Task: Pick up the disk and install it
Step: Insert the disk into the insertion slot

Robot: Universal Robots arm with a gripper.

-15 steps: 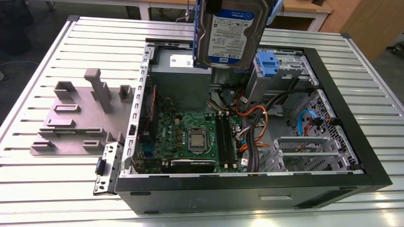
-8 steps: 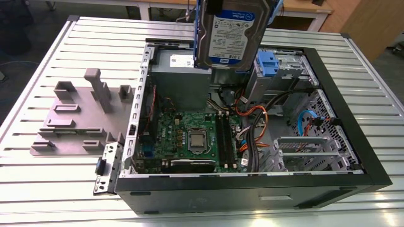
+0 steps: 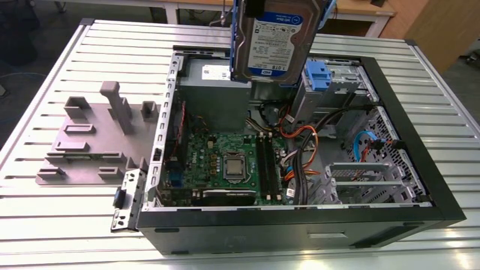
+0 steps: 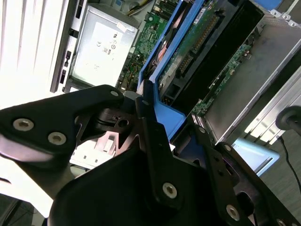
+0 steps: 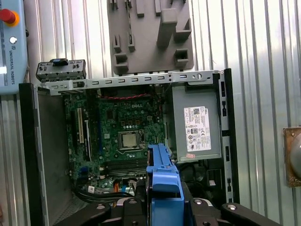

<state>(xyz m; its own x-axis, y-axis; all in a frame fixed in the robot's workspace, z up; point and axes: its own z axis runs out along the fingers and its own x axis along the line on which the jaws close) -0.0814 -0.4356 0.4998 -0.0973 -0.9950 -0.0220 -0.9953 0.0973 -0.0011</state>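
Work surface and surroundings.
Slatted aluminium table, evenly lit. Dark floor lies beside it at the exterior view's left, a wooden-topped bench beyond its far edge, and a wooden panel past its far corner.

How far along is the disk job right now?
Done: the disk is picked up. In hand: the tool is shut on its blue carrier, holding it in the air above the open computer case. Left: the disk is not seated inside the case.
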